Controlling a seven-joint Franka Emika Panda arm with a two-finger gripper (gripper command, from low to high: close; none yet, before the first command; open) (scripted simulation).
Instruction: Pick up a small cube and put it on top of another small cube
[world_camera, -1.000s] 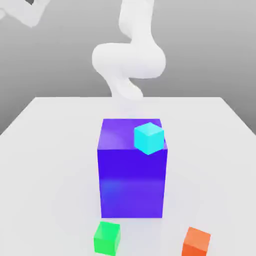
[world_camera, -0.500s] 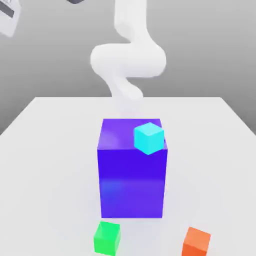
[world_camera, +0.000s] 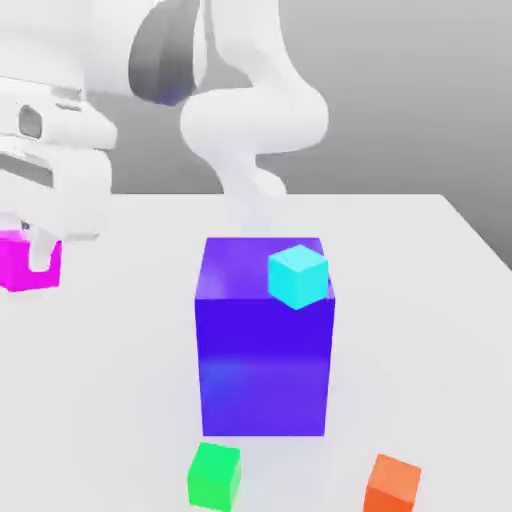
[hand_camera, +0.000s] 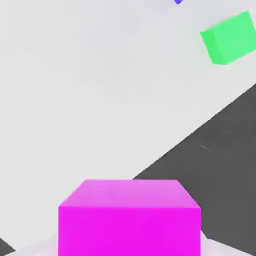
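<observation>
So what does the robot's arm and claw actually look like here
The arm is smooth, glossy white with rounded, bulbous links and a dark grey joint section near the top. The claw hangs from a boxy white hand with grey slots. No cables or markings are visible.

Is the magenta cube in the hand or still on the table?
In the hand: the magenta cube sits between the shut hand's fingers, apparently clear of the table.

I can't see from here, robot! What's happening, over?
Fingers shut on the pink cube, carried at the exterior view's left. Cyan cube sits on the big blue block. Green cube and orange cube sit in front.
</observation>
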